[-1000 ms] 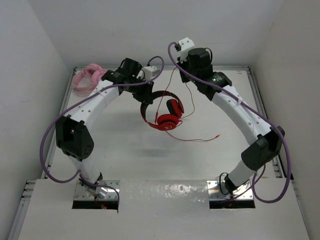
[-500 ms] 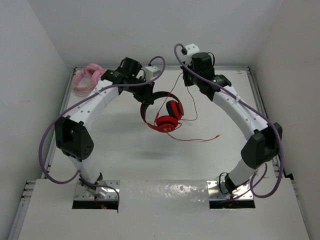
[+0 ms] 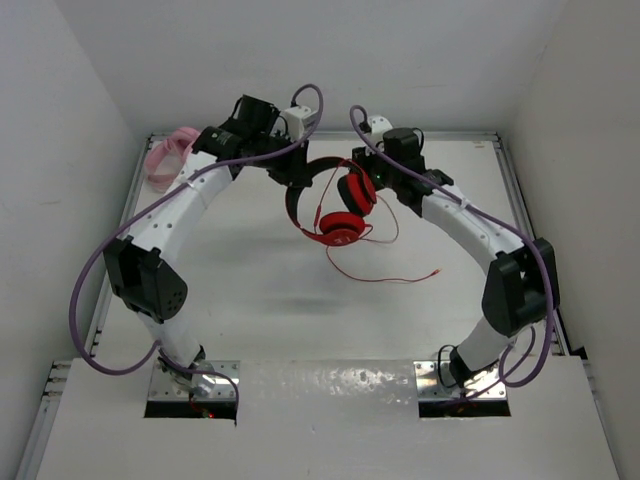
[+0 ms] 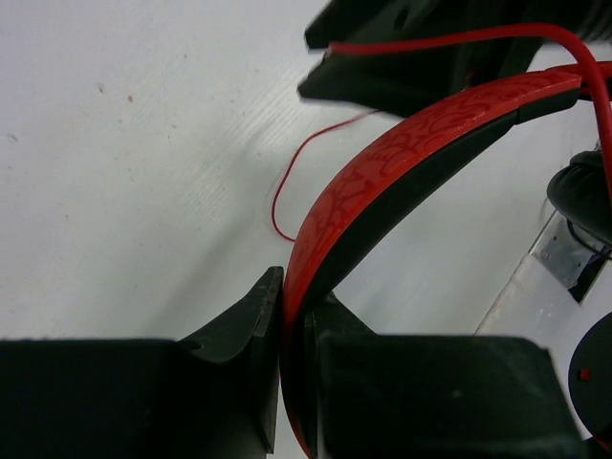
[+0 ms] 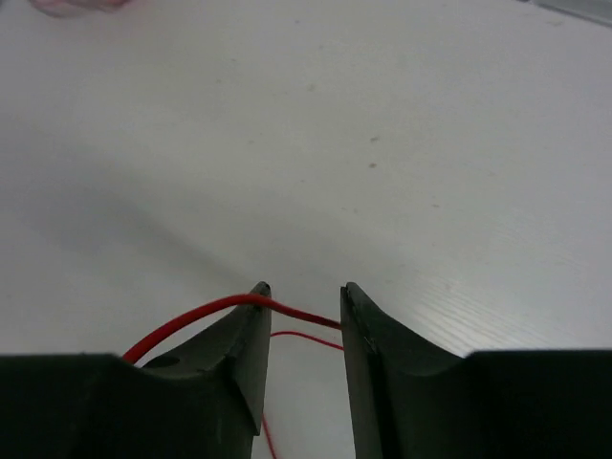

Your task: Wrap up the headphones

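Headphones (image 3: 322, 203), red with round earcups (image 3: 342, 228), hang from the left gripper (image 4: 295, 293) clamped on the curved, crackle-textured headband (image 4: 402, 163). Thin cable (image 5: 191, 320) crosses the parted right gripper (image 5: 301, 295).

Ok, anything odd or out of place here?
Nothing damaged or spilled. The headphones hang by their headband from the left end effector, and the cable trails loose over the table, crossing the parted fingers of the right end effector.

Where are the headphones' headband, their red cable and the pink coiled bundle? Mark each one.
headband (image 4: 382, 164): left wrist view, on the red patterned outer face, mid-arc.
red cable (image 5: 296, 313): right wrist view, on the raised stretch near the bottom.
pink coiled bundle (image 3: 162, 158): top external view, on its middle loops.
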`<state>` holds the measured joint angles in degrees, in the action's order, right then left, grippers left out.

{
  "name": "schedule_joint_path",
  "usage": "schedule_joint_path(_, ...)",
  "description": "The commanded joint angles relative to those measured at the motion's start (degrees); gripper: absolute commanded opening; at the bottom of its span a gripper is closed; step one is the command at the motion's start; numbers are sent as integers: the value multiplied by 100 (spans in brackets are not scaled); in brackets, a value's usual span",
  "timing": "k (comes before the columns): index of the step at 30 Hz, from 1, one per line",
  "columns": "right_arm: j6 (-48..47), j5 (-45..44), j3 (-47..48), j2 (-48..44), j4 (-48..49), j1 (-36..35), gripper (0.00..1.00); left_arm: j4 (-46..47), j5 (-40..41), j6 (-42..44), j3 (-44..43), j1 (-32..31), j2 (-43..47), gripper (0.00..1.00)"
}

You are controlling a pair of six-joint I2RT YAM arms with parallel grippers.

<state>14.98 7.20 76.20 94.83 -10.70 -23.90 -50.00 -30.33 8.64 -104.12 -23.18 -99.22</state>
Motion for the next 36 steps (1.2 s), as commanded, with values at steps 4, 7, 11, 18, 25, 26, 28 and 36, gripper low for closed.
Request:
schedule_joint_path(4, 1224, 1371, -817, 378, 2236, -27, 63, 368, 193, -627, -1477, 77, 202, 0)
schedule_joint_path(7, 1551, 1460, -1099, 554, 2915, -62, 66, 342, 369, -645, -1788, 77, 157, 0)
schedule_joint_path(11, 1622, 838, -1292, 633, 3038, -106, 69, 350, 501, -776, -1998, 85, 149, 0)
schedule_joint_path(18, 1850, 1439, -1748, 669, 3345, -176, 70, 368, 580, -820, -2156, 121, 78, 0)
schedule_joint_path(25, 1771, 1513, -2961, 177, 3776, -335, 69, 403, 835, -1128, -2385, 191, -27, 0)
schedule_joint_path(26, 1780, 1451, -3171, 168, 3820, -335, 69, 412, 879, -1172, -2420, 208, -45, 0)
schedule_joint_path(28, 1902, 1206, -3296, 246, 3996, -378, 69, 429, 985, -1321, -2578, 261, -106, 0)
schedule_joint_path(36, 1937, -473, -2901, 650, 3706, -915, 71, 456, 1108, -1453, -2737, 305, -159, 0)
